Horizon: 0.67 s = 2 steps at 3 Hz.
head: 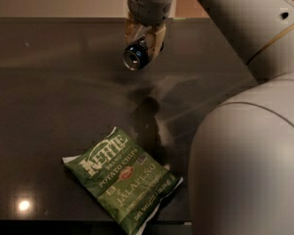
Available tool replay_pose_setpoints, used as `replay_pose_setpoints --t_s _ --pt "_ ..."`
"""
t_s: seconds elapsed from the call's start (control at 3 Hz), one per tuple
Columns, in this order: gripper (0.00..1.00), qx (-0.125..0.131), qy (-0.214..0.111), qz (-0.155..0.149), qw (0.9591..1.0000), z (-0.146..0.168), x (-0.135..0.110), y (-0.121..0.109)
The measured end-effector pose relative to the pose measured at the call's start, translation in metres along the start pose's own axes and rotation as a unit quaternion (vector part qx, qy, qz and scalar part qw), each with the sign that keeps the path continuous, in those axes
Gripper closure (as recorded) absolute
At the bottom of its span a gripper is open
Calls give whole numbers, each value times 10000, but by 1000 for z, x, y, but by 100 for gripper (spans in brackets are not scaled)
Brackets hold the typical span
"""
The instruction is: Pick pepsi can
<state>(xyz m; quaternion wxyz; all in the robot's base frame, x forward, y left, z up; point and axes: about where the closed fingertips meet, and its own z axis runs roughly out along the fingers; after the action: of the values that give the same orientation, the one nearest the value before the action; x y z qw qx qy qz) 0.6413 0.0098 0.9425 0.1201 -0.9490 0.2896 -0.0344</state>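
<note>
The pepsi can [135, 56] is a small blue can with a silver rim. It hangs tilted on its side, its end facing the camera, held between the tan fingers [158, 39] of my gripper [143, 42]. The gripper is at the top centre of the camera view, shut on the can and lifted above the dark table [49, 92]. The can's shadow falls on the table below it.
A green Kettle jalapeño chip bag [123, 177] lies flat near the table's front edge. My large white arm [245, 146] fills the right side of the view. A light reflection [23, 205] shows at the front left.
</note>
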Motion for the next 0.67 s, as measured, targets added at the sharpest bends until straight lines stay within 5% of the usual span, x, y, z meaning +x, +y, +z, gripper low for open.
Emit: replay_pose_setpoints --t_s 0.67 --pt "100 476 13 156 9987 -52 -8 -8"
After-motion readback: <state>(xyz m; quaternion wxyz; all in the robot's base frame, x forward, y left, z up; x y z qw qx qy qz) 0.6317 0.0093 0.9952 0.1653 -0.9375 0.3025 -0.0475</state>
